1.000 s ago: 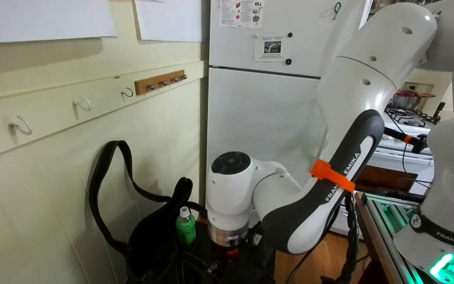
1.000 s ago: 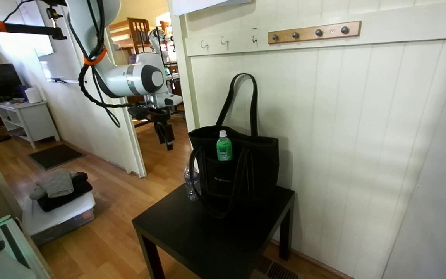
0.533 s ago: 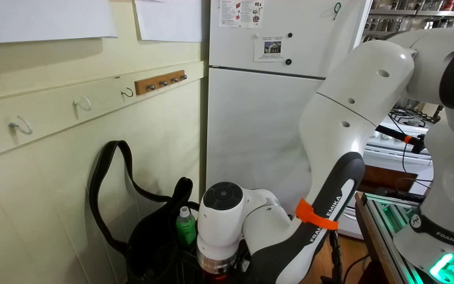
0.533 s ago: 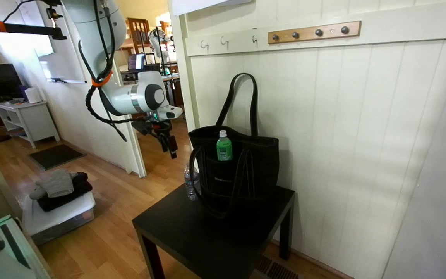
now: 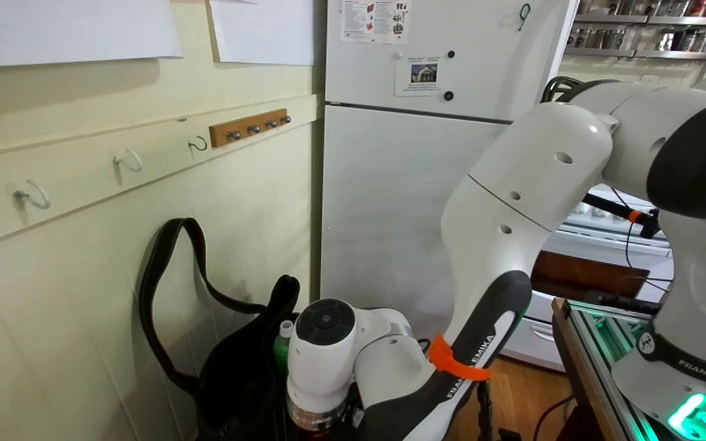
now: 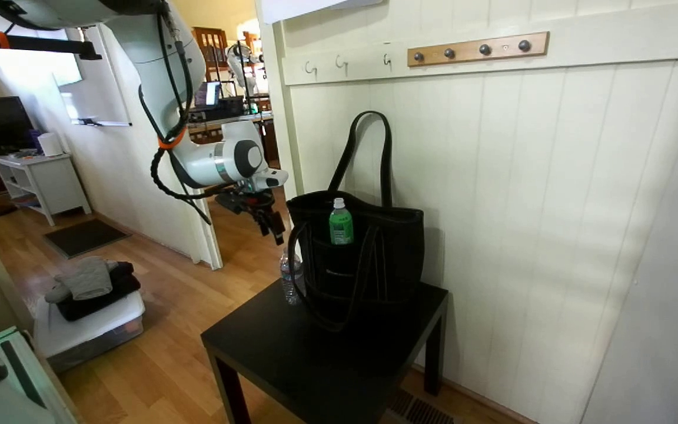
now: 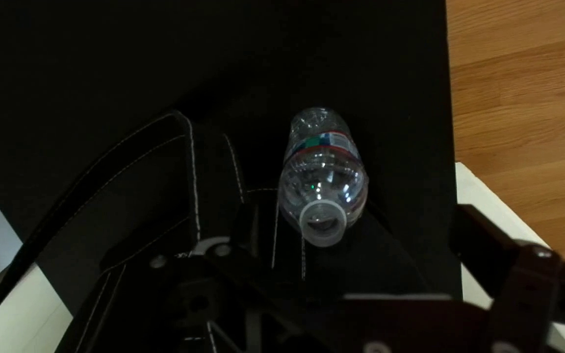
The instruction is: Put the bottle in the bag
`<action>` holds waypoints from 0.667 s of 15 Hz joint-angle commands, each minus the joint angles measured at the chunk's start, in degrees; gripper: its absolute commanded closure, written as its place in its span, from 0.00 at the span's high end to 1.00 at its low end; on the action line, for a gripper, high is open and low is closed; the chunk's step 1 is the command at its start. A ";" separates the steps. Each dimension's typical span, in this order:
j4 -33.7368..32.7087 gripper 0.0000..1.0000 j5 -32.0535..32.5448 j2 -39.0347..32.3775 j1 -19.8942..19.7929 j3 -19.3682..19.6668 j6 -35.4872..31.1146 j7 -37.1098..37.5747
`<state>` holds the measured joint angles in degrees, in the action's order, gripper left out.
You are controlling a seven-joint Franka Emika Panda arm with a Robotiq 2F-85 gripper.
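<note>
"Your count?"
"One bright green plastic bottle (image 6: 341,227), one clear plastic bottle (image 7: 321,171), one black fabric bag (image 6: 348,259), one black rectangular surface (image 6: 315,362)."
"Go on."
"Three slender curved hooks (image 5: 33,202), four round dark knobs (image 6: 484,49), one wooden rack (image 6: 467,52)."

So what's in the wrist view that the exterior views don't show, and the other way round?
Only the wrist view: the clear bottle from above, its uncapped mouth facing the camera, and the gripper plainly open, which the exterior views don't settle.
Only the exterior views: the green bottle, the wooden peg rack and the arm.
Shared: the black bag in all of them; the clear bottle, standing beside it on the black table, in the wrist view and an exterior view.
</note>
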<state>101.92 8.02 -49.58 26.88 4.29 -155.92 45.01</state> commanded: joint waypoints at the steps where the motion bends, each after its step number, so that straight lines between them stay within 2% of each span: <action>1: -4.86 1.00 -0.19 -4.21 1.27 1.73 -0.53 -1.12; 10: -9.97 1.00 -0.72 -9.02 1.54 2.20 0.82 -3.78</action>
<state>94.36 8.01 -56.48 27.38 5.37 -155.91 42.10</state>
